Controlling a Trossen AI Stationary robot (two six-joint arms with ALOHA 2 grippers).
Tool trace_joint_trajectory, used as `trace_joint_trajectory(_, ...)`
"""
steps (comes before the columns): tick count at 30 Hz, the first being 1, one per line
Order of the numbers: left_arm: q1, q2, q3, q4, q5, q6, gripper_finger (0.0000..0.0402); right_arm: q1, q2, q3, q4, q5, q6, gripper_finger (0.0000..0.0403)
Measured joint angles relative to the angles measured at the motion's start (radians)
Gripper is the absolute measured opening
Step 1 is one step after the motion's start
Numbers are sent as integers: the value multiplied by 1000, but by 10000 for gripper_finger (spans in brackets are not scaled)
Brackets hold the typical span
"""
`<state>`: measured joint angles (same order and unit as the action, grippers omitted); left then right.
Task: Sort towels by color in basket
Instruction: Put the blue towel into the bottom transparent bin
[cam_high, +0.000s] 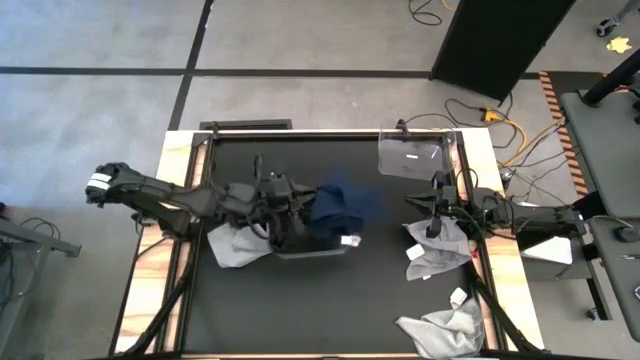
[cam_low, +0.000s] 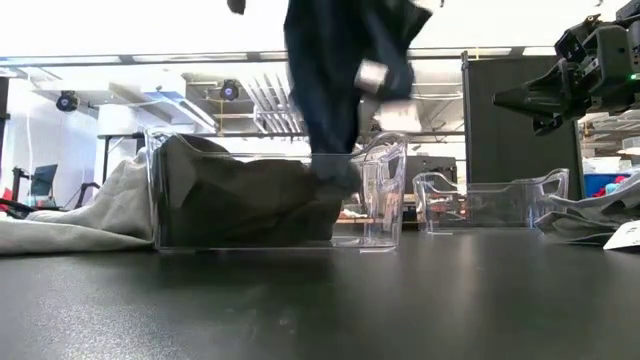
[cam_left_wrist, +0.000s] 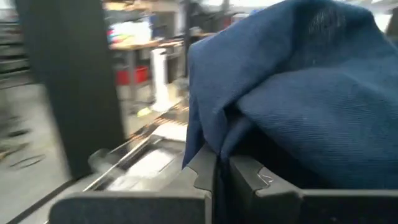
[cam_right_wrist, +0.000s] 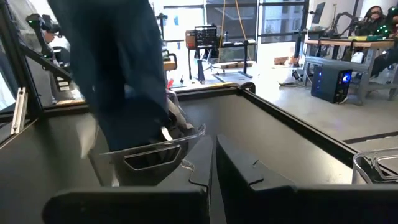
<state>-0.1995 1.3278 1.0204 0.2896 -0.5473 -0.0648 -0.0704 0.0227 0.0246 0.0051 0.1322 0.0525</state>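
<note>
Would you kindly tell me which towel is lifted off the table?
The navy blue towel, held by the left pincer above the bin; the grey ones lie crumpled.

Navy towel (cam_right_wrist: 118, 74) hangs blurred in the frame's upper left, its lower end at a clear bin (cam_right_wrist: 152, 152) on the black table (cam_right_wrist: 280, 140). Right gripper (cam_right_wrist: 214, 180) fingers, bottom centre, pressed together.

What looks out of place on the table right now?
A grey towel lies crumpled at the table's near edge, away from both bins. Another grey towel sits outside the bin, against its side. The left gripper holds a navy towel above that bin.
</note>
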Motion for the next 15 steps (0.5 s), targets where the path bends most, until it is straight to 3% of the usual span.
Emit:
trace_joint_trajectory(6, 31, -40, -165, 9, -95, -51, 0, 0, 0, 0, 0, 0, 0, 13)
trace_joint_trajectory(15, 53, 22, -261, -104, 51, -244, 0, 0, 0, 0, 0, 0, 0, 13)
